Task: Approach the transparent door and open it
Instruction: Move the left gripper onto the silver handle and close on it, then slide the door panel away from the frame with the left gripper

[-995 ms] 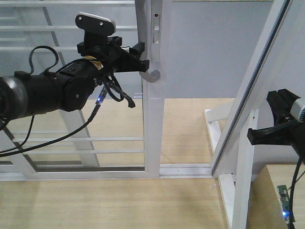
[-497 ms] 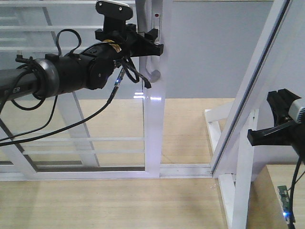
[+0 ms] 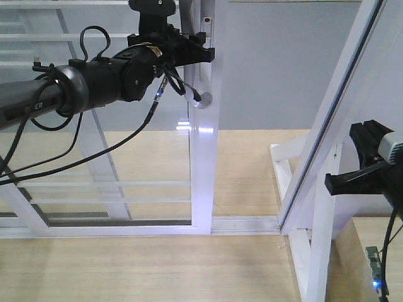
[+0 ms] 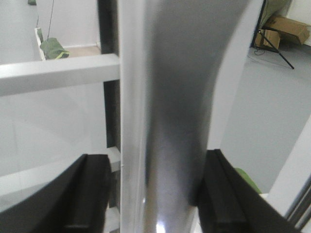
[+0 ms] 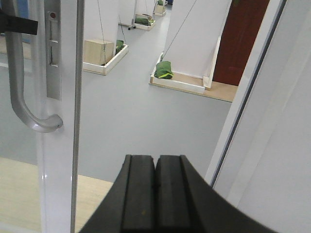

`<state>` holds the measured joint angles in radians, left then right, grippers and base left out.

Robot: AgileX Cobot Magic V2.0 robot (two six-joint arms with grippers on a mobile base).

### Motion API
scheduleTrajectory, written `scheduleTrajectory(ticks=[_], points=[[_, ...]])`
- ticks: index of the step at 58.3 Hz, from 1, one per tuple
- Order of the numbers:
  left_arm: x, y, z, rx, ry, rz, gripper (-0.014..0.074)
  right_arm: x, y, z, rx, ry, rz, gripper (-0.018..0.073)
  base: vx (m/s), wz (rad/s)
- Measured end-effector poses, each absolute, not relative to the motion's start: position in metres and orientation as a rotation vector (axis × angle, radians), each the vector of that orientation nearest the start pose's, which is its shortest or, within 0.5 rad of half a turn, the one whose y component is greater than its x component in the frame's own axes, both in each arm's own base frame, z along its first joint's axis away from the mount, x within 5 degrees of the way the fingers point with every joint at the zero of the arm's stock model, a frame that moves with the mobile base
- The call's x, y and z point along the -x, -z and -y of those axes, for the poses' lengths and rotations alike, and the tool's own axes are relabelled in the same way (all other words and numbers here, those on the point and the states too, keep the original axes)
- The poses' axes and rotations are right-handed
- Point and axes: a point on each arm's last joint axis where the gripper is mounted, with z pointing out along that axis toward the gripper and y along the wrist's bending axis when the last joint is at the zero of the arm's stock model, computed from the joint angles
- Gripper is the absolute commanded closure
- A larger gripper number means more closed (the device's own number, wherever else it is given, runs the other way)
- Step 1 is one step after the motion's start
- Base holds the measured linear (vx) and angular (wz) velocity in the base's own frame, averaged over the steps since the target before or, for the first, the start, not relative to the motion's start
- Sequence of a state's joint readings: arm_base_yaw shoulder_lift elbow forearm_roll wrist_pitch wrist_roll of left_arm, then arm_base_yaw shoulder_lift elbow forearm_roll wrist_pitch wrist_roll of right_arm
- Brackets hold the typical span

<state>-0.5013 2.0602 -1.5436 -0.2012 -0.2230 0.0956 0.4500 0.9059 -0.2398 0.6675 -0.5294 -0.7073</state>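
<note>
The transparent door (image 3: 203, 157) stands ahead, its white stile upright and thin white bars crossing the glass to the left. Its curved grey pull handle (image 3: 203, 99) hangs on that stile. My left gripper (image 3: 203, 51) is open and straddles the upper part of the handle. In the left wrist view the grey handle (image 4: 180, 97) fills the space between the black fingers (image 4: 92, 189) of the left gripper (image 4: 155, 165), with a thin gap on the left side. My right gripper (image 3: 334, 181) hangs shut and empty at the right, away from the door; the right wrist view shows the right gripper (image 5: 155, 165) with its pads pressed together, and the handle (image 5: 22, 97) at far left.
A slanted white frame (image 3: 340, 107) and a white post with a brace (image 3: 321, 207) stand close on the right. The floor track (image 3: 245, 223) runs along the wooden floor. Beyond the glass lie grey floor, a green bag (image 5: 164, 70) and a box (image 5: 99, 51).
My left gripper moved level to the right, so its fingers now sit around the handle's upper part. The door and the right gripper have stayed put.
</note>
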Motion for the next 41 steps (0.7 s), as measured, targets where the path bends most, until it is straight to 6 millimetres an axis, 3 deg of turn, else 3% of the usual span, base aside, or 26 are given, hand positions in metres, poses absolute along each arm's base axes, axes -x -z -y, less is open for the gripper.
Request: scheduleTrajectory(ticks=[11,41], points=[[-0.433,-0.250,0.235,-0.335,0.395,-1.776,0.0608,-0.160,-0.237,-0.046,0.243,0.019,-1.696,0.0566,0.00,0.00],[-0.428,-0.267,0.220,-0.381,0.359,-1.857,0.0596,-0.160,-0.237,-0.046,0.243,0.019,-1.697,0.0566,0.00,0.00]])
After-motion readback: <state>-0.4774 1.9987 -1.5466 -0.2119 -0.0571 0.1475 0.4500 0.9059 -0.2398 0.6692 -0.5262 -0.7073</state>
